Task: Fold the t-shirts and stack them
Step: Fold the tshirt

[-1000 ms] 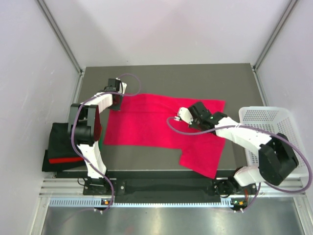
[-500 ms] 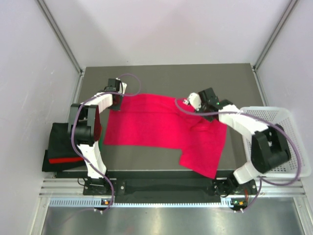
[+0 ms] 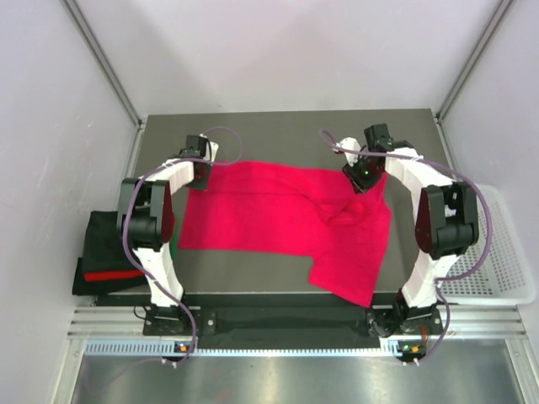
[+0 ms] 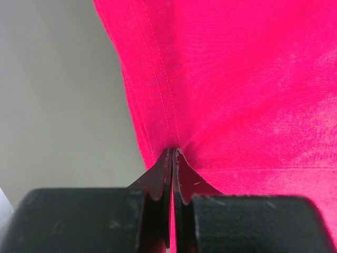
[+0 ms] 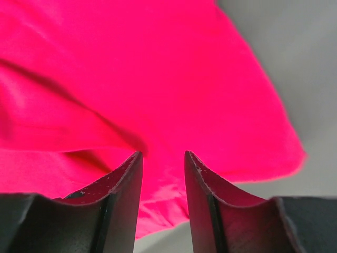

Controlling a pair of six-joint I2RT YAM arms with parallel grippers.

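Observation:
A magenta-red t-shirt (image 3: pixel 278 223) lies spread across the grey table (image 3: pixel 278 130), with a rumpled ridge near its far right part. My left gripper (image 3: pixel 200 172) sits at the shirt's far left corner. In the left wrist view it (image 4: pixel 172 154) is shut on the hemmed edge of the shirt (image 4: pixel 237 84). My right gripper (image 3: pixel 364 174) hovers over the shirt's far right corner. In the right wrist view it (image 5: pixel 163 158) is open, with only the shirt (image 5: pixel 131 79) lying below the gap. A folded pile (image 3: pixel 105 252) of black and red cloth, with a sliver of green, sits at the table's near left corner.
A white mesh basket (image 3: pixel 498 252) stands at the right, beside the right arm. Metal frame posts rise at the table's far corners. The shirt's near right sleeve (image 3: pixel 345 273) reaches close to the table's front edge.
My right gripper moved from the shirt's middle to its far right corner and opened, letting the cloth go. The cloth there is now rumpled. The left gripper has not moved.

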